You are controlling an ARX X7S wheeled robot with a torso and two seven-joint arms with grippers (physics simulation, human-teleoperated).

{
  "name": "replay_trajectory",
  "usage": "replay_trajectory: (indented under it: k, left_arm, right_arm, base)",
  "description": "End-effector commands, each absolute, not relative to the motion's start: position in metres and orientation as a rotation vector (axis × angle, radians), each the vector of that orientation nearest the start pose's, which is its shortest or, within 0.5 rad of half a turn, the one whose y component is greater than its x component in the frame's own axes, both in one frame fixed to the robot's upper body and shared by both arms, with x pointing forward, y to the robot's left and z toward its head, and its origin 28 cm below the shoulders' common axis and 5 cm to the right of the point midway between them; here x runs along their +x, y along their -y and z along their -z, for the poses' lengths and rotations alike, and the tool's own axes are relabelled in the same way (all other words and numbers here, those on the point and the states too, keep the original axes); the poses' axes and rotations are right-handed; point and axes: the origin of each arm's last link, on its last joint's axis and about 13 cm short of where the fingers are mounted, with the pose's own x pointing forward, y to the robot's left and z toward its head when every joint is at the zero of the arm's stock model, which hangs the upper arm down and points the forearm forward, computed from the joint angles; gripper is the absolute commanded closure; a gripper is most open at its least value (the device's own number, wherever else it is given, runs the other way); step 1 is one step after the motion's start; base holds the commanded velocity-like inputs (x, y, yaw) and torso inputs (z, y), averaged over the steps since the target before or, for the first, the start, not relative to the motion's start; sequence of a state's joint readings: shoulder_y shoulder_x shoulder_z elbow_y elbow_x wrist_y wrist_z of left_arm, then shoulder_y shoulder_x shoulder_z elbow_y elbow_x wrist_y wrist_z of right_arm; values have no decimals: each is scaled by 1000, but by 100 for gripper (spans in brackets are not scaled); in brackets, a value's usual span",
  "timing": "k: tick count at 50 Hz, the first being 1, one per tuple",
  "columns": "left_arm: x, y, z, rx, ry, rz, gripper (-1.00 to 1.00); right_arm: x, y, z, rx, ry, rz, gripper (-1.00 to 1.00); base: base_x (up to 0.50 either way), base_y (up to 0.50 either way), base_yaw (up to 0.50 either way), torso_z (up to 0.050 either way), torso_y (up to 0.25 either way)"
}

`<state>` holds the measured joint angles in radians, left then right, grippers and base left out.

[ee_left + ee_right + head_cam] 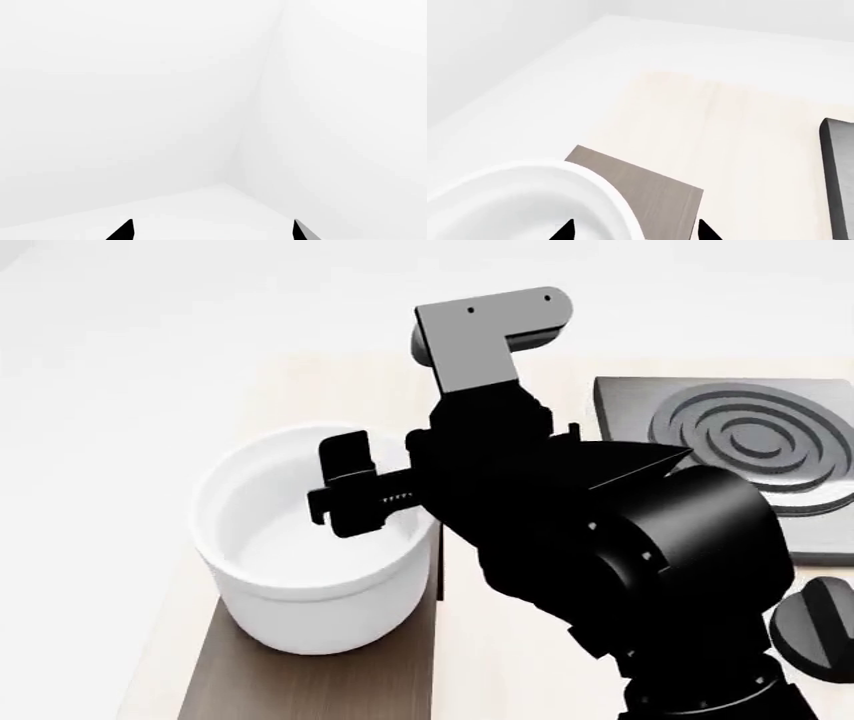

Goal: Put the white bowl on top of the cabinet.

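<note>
The white bowl (267,580) stands on the far end of the cabinet (307,685), whose grey-brown top shows below it. My right gripper (340,483) hangs over the bowl's right rim. In the right wrist view the bowl's rim (514,200) runs between the fingertips of the right gripper (635,231), which stand apart with the cabinet top (647,190) showing inside the gap. My left gripper (212,231) is open and empty, facing bare white walls.
The square grey stove plate (747,440) with rings lies on the pale wooden table (334,390) to the right of the cabinet; its edge shows in the right wrist view (837,175). My black right arm (627,560) covers the middle of the head view.
</note>
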<state>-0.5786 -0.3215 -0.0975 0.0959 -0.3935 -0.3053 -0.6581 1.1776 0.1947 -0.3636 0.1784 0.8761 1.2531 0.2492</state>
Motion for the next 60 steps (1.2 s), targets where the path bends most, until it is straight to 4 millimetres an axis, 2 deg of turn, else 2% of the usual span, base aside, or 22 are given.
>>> replay_trajectory:
  k: [1,11,25,36,60]
  left_arm:
    - [308,-293,-185,-213,355,-673,-100]
    - [307,-293,-185,-216,355,-671,-100]
    - [308,-292,-184,-220,352,-664,-100]
    - [308,-292,-183,-215,354,-665,-100]
    - [307,-290,-183,-211,355,-652,-100]
  right_arm:
    - [344,67,-253,-49,-327,-411,-100]
    - [345,83,-262,-28,-204,-332,-100]
    - [336,108,-258,-38,-71,-196,-100]
    - [329,126,-236,-95,-2,4,-100]
    - [314,165,-181,-113,-73,251,-100]
  base:
    - [0,0,0,0,0]
    - [0,0,0,0,0]
    - [0,0,0,0,0]
    - [0,0,0,0,0]
    - [0,0,0,0,0]
